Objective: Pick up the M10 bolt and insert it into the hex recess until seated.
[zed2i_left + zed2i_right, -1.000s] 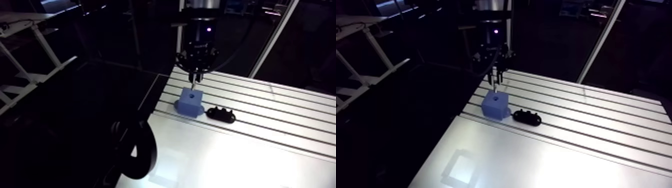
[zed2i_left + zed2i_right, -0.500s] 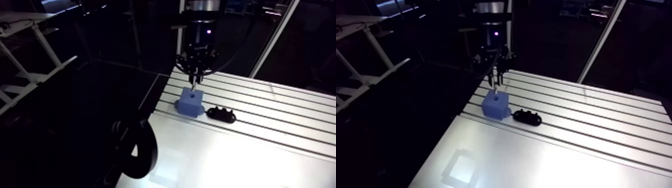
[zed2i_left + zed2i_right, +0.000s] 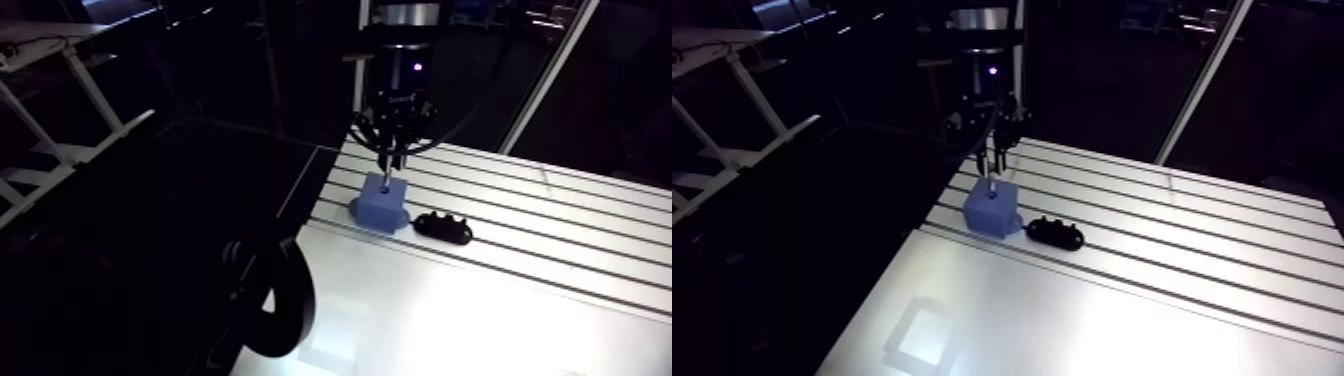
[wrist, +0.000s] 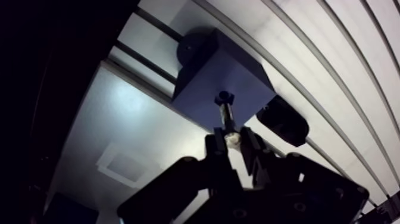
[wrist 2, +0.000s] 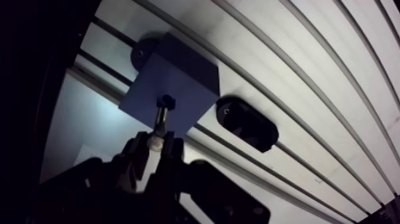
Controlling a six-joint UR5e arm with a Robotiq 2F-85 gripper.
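A blue block (image 4: 221, 83) with a dark hex recess (image 4: 224, 97) in its top face stands on the slotted table (image 3: 560, 250). My gripper (image 4: 233, 138) hangs right above the block and is shut on the head end of the M10 bolt (image 4: 225, 116). The bolt's shank points down, and its tip sits at the mouth of the recess. In the arm view the gripper (image 3: 389, 157) comes straight down over the blue block (image 3: 381, 200).
A black oblong part (image 3: 441, 228) with a bumpy top lies on the table just beside the block. A dark flange with a hole (image 4: 190, 47) sticks out from the block's left side. The table's edge (image 3: 934, 205) runs close to the block, with darkness beyond.
The gripper with the bolt has sunk slightly toward the block. The block and the black part have stayed in place.
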